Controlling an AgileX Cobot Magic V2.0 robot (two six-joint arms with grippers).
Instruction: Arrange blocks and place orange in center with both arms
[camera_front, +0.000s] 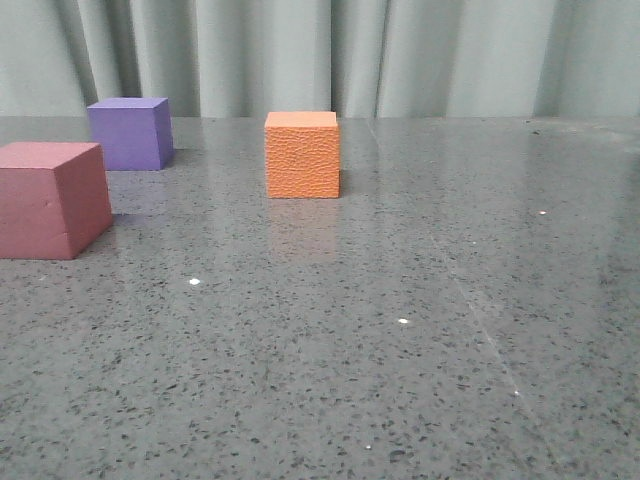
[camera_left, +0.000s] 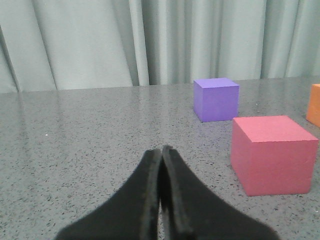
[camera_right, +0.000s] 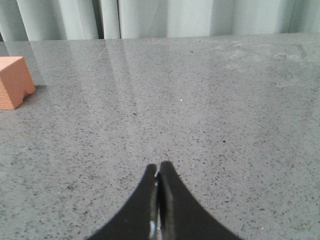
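The orange cube (camera_front: 302, 154) with a pebbled surface stands mid-table toward the back. The purple cube (camera_front: 130, 133) stands at the back left, and the pink-red cube (camera_front: 50, 199) sits nearer, at the left edge of the front view. No gripper shows in the front view. In the left wrist view my left gripper (camera_left: 161, 150) is shut and empty, low over the table, with the pink-red cube (camera_left: 272, 155), the purple cube (camera_left: 216, 99) and a sliver of the orange cube (camera_left: 315, 104) ahead. My right gripper (camera_right: 158, 166) is shut and empty, with the orange cube (camera_right: 14, 81) far off.
The dark speckled stone table (camera_front: 400, 330) runs to a pale grey-green pleated curtain (camera_front: 420, 55) along its back edge. A faint seam line (camera_front: 480, 320) crosses the table at the right.
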